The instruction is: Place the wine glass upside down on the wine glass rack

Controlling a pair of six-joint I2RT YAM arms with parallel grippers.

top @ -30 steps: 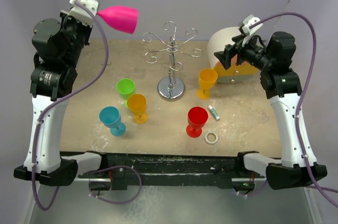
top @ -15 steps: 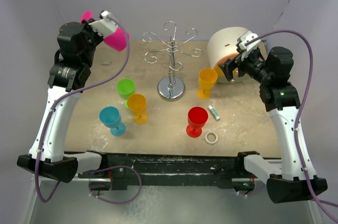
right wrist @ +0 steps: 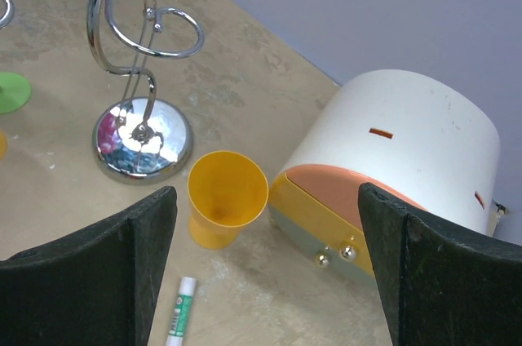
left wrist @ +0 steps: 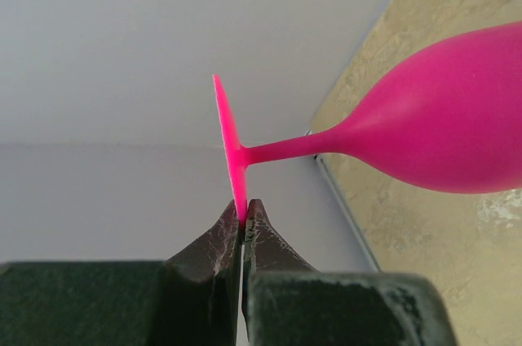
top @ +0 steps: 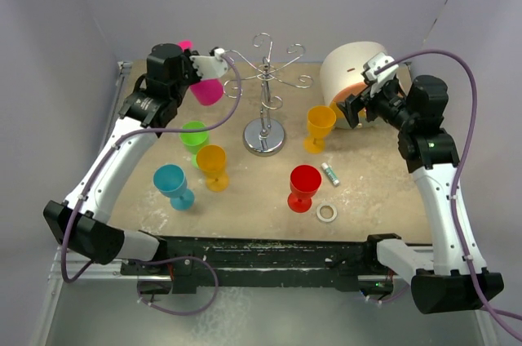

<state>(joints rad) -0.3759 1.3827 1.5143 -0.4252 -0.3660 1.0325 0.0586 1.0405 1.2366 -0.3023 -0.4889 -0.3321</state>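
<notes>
Standing on a mottled beige surface (top: 367,191) enclosed by plain pale walls, the chrome wine glass rack (top: 264,93) has the pink wine glass (top: 207,90) in the air just to its left. The glass's long axis is tilted, foot toward the back wall and bowl toward the surface. The left tool (left wrist: 244,214) pinches the foot's rim. The right tool (right wrist: 265,191), right of the rack, gapes wide and empty.

Your left gripper (left wrist: 243,214), bottom centre, is clamped on the foot edge of the pink wine glass (left wrist: 440,130). The stem runs sideways, with the bowl at frame right over the tan table (left wrist: 457,3).
</notes>
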